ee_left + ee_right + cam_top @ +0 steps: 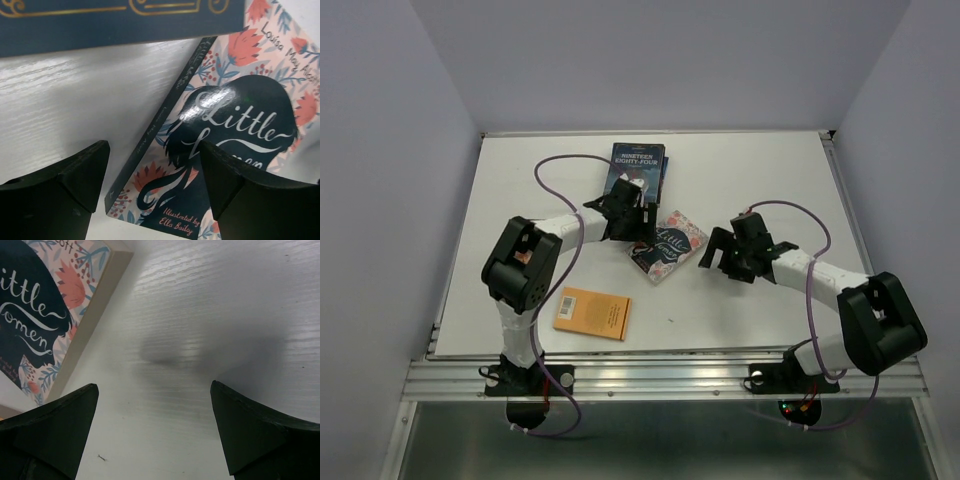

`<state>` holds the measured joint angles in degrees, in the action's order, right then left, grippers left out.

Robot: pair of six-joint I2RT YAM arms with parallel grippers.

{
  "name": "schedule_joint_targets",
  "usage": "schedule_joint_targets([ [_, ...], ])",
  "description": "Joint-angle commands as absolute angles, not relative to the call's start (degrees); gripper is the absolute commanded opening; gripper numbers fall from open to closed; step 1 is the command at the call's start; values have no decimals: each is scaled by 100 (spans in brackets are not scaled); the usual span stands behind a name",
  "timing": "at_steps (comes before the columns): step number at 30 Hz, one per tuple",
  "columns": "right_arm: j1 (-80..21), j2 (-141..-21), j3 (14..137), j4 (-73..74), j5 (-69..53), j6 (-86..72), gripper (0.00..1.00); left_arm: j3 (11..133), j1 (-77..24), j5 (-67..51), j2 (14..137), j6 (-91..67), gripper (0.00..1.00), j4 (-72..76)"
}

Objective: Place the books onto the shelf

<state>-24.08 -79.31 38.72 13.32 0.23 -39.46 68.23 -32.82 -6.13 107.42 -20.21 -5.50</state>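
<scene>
Now left tool (155, 182) overhangs floral book (240, 115).

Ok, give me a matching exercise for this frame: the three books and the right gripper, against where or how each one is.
Things:
1 orange book
2 floral book
3 Nineteen Eighty-Four
4 right gripper

Places or states:
A open, over bare table
B far side, centre
C near edge, left
D middle, cover up

Pairs: 1-C, 2-D, 3-B, 4-A.
</scene>
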Motion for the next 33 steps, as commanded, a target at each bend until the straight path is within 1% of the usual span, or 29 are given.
schedule_joint_targets([
  [1, -2443, -7980, 3929, 765, -396, -4139, 100, 6636, -3331, -1089, 10714, -2205, 82, -238],
  [3, -2443, -8042, 3964, 765, -387, -4201, 100, 6513, -3384, -1344, 10688, -2381, 75, -88],
  [7, -2443, -8104, 3999, 765, -378, -4482, 100, 6241, -3787, -1231, 10582, -2829, 72, -79],
  [8, -2443, -8130, 3982, 765, -352, -4509, 99, 6214, -3962, -1187, 10547, -2926, 72, -97],
  [13, -2443, -8288, 3964, 765, -307, -4605, 93, 6038, -4280, -1301, 10336, -3410, 71, -88],
  [14, -2443, -8297, 3964, 773, -316, -4605, 90, 6038, -4306, -1336, 10301, -3401, 72, -88],
  [16, -2443, -8306, 3946, 773, -290, -4579, 86, 6047, -4333, -1318, 10196, -3375, 71, -88],
  [18, -2443, -8297, 3929, 782, -211, -4562, 79, 6056, -4333, -1301, 10134, -3375, 72, -79],
  [20, -2443, -8332, 3929, 800, -202, -4483, 75, 6065, -4333, -1362, 10099, -3366, 72, -44],
  [26, -2443, -8569, 3990, 914, -185, -4281, 72, 6196, -4316, -1327, 10213, -3349, 75, -35],
  [29, -2443, -8780, 3981, 949, -167, -4219, 66, 6284, -4228, -1502, 10353, -3270, 77, 95],
  [31, -2443, -8964, 4008, 940, -228, -4193, 64, 6354, -4193, -1538, 10423, -3243, 77, 105],
  [33, -2443, -9070, 4078, 932, -307, -4122, 58, 6407, -4140, -1695, 10511, -3199, 77, 202],
])
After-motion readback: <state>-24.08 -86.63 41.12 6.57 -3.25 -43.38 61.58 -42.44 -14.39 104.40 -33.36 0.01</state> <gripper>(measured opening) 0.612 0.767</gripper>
